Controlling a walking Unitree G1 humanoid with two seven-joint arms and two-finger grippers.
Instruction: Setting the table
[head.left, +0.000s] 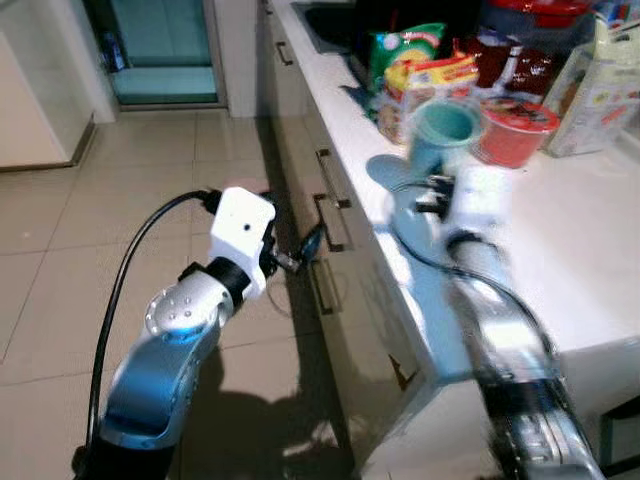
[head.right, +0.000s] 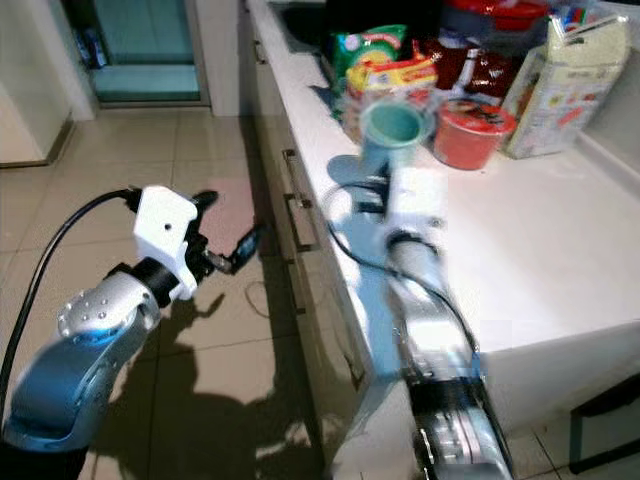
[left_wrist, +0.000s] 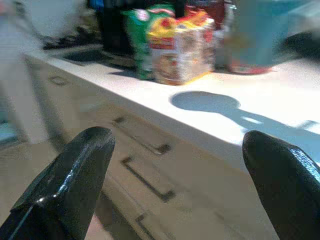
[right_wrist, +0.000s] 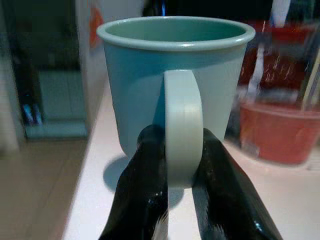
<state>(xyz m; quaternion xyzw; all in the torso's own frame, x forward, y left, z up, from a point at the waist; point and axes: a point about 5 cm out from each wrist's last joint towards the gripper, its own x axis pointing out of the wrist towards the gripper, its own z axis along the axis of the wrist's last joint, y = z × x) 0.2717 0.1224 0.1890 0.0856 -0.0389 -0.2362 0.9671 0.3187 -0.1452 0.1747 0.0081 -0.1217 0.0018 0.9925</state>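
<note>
A teal mug (head.left: 445, 133) hangs upright a little above the white counter (head.left: 580, 260), casting a round shadow on it. My right gripper (right_wrist: 182, 137) is shut on the mug's handle (right_wrist: 183, 130), one black finger on each side. The right arm reaches over the counter's front edge and looks blurred. My left gripper (head.left: 300, 250) is open and holds nothing. It is out over the tiled floor, close to the drawer fronts (head.left: 335, 215). In the left wrist view its two fingertips (left_wrist: 90, 150) stand wide apart and face the counter.
Behind the mug stand snack packets (head.left: 425, 75), a red-lidded bowl (head.left: 512, 130), a carton (head.left: 600, 90) and dark jars. A sink (head.left: 325, 25) lies further back. Drawer handles stick out along the cabinet front. A doorway (head.left: 160, 50) opens at the far end of the tiled floor.
</note>
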